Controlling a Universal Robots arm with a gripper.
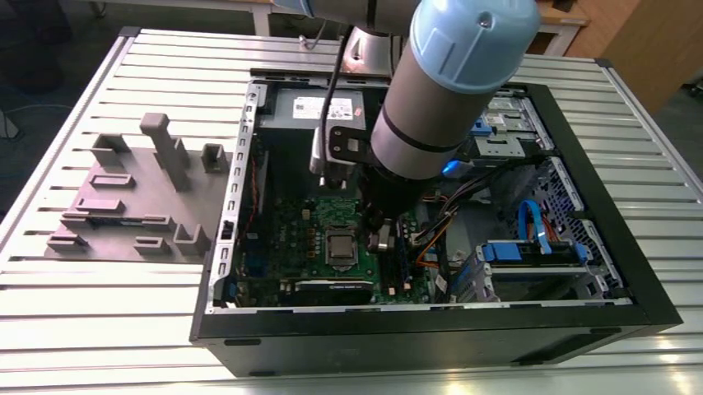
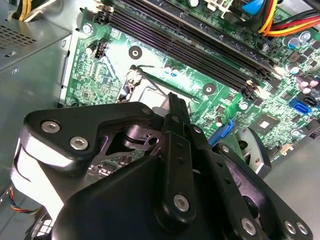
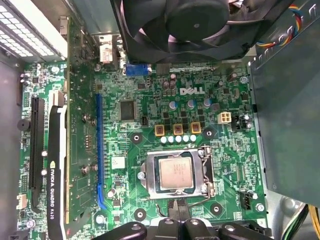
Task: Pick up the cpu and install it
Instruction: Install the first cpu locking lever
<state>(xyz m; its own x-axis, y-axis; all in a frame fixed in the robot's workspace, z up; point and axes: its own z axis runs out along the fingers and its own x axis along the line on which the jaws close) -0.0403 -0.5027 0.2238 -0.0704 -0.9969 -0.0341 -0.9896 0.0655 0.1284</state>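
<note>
**Bench** [image 1: 99, 313]: slatted metal top. It carries 1 open computer case [image 1: 439, 350]. 1 grey fixture [image 1: 132, 197] of plastic blocks stands just beside the case, towards the exterior view's left.

**Arm** [image 1: 439, 99]: reaches down into the case from above, over the green motherboard [image 3: 150, 135].

**Hand** [image 3: 178, 212]: low over the board, just beside 1 edge of the socket [image 3: 150, 170]. The second wrist view lets me tell that it is pressed together. In the first wrist view it appears to stand apart from the chip, not touching it.

**Socket**: square metal frame near the middle of the motherboard, with nothing mounted over it.

**Cpu** [image 3: 176, 172]: lies flat inside the socket frame, silvery top upward, edges square to the frame.

**Assessment of progress:**
- Pick-up: judged done, since the chip is in the case and not at the fixture.
- Placement: judged done, since the chip sits level in its seat with no visible tilt.
- Open item: it cannot be confirmed from these views whether the frame's lever is latched down over the chip. On that point the installation is unverified, and the task is judged close to its end but not signed off.
</note>
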